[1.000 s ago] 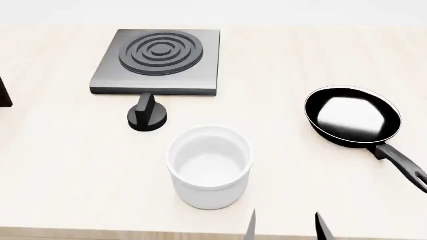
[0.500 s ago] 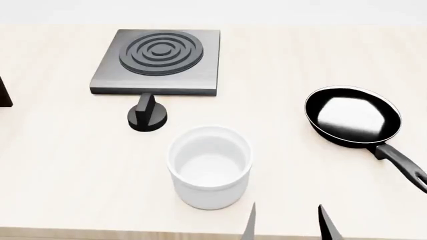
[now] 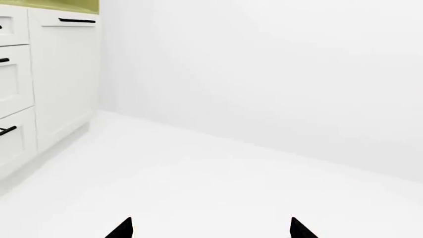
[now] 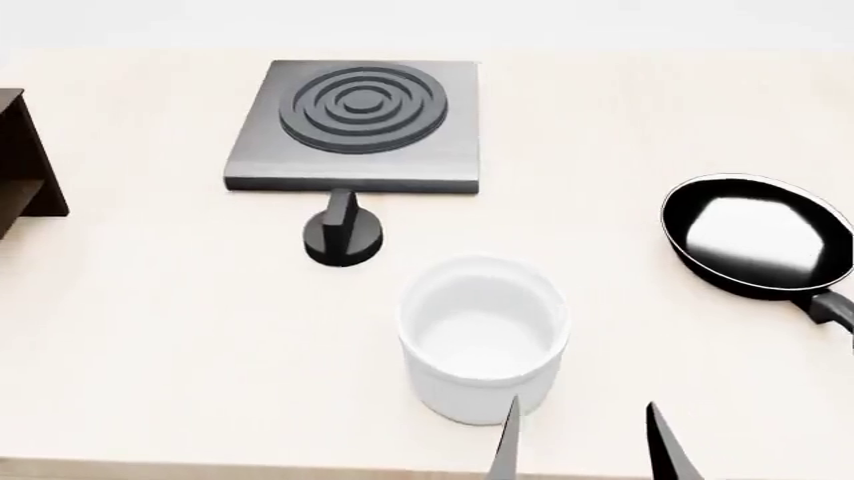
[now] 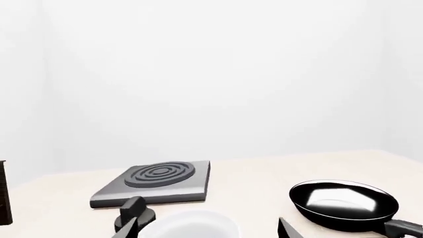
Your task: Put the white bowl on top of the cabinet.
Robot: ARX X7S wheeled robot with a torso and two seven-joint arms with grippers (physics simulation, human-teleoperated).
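Two dark fingertips of the right gripper rise from the near edge of the head view, spread wide with nothing between them; the left one stands just in front of the bowl, overlapping its near wall in that view, though whether it touches I cannot tell. The bowl sits upright on the table, close to the near edge, with bare tabletop to its left. Beyond it and a little left stands a black knob, apart from the bowl and just in front of the stove plate; the plate lies toward the far edge. To the right the pan rests flat, well apart from the bowl, its handle running off the right border. Only a dark corner of the cabinet shows at the far left, and a broad open stretch of table lies between it and the bowl. The left gripper is out of the head view; its own camera shows two tips wide apart and empty over a white floor, with white drawers to one side.
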